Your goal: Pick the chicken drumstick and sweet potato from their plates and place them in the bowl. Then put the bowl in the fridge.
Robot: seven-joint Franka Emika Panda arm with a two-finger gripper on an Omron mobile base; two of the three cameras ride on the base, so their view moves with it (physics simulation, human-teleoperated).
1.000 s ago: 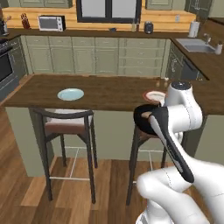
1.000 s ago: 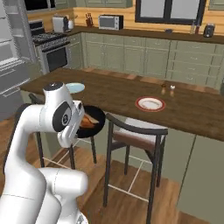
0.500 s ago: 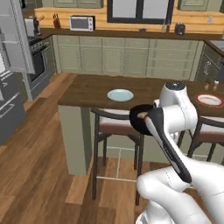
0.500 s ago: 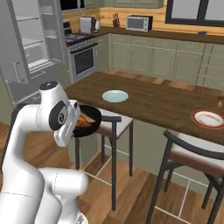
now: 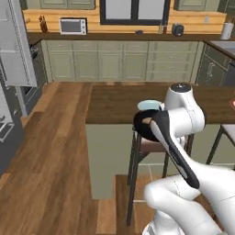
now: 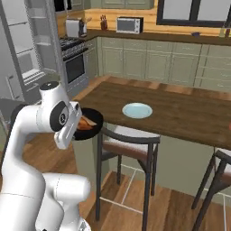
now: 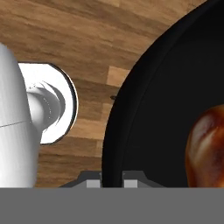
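- Closest to me, the gripper (image 7: 112, 177) is clamped on the rim of the black bowl (image 7: 166, 109), one finger each side of its thin, glossy wall; the bowl hangs over plank flooring, clear of the counter.
- Inside it lies the chicken drumstick (image 7: 205, 146), a shiny reddish-brown lump with a smooth glazed skin. From the right base view a pale orange piece shows beside it, probably the sweet potato (image 6: 85, 122), though it is too small for me to be certain.
- So I judge the loading of the bowl done; what is left is carrying it to the fridge and setting it on a shelf.
- The arm holds the bowl level at about counter height, just off the near edge of the dark wooden island (image 5: 114, 103), above a stool (image 6: 128, 140) with a padded brown seat and thin dark metal legs.
- On the island sits the light blue plate (image 6: 137, 110), flat, round and bare.
- Farther off to the left stands the fridge (image 6: 38, 45), grey and metallic, its door open on a pale interior with shelves; it is well apart from the bowl.
- At the back run green cabinets under a warm wooden worktop, with a boxy microwave (image 5: 72, 26) on it.
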